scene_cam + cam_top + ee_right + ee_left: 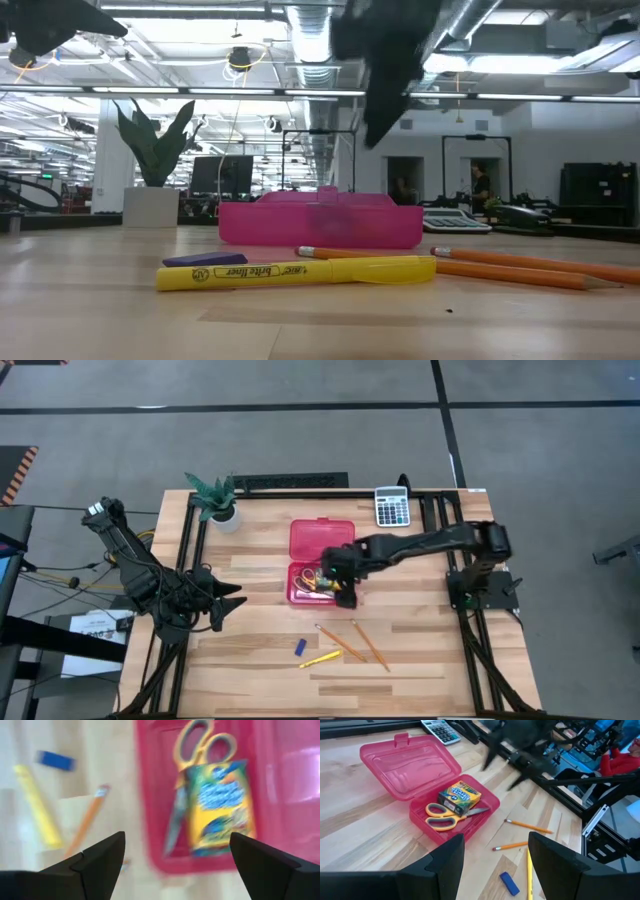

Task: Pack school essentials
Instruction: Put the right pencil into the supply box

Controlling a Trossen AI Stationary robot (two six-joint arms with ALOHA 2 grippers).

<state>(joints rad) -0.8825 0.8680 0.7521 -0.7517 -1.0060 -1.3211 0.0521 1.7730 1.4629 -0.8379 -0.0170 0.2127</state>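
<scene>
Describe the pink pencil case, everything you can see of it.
The pink pencil case looks like translucent plastic, hinged, its lid flat open on the wooden table. Its tray holds yellow-handled scissors with a crayon box lying over them. The right gripper, open, hangs above its tray without touching.

Wooden table (420,660), open pink case (322,560), two orange pencils (370,644) (near each other), yellow highlighter (320,658), blue eraser (300,647), grey calculator (392,506), potted plant (218,502) at far corner.

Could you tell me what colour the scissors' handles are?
Yellow-orange; the scissors show best in the left wrist view.
</scene>
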